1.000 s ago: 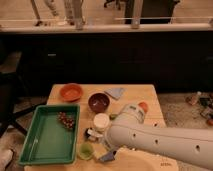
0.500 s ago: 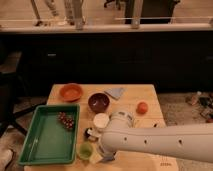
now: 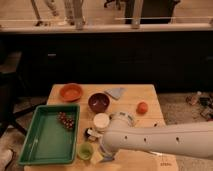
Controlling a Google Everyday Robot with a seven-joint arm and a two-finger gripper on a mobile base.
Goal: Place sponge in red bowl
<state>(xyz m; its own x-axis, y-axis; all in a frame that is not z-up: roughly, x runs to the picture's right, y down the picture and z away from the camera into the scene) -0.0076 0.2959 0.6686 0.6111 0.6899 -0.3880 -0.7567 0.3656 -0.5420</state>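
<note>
Camera view | hand (image 3: 102,150) open, low at near table (image 3: 150,97) edge, over sponge (image 3: 107,158) | red bowl (image 3: 63,93) far left, empty | grasp, carry, drop remain.

two bowls: red bowl (image 3: 71,92), dark bowl (image 3: 98,102) — two cups: white cup (image 3: 101,121), green cup (image 3: 85,151) — one tray (image 3: 35,145), grape bunch (image 3: 66,120), orange (image 3: 142,107), cloth (image 3: 116,92), sponge (image 3: 106,159); one gripper (image 3: 101,156), just beside the green cup.
</note>
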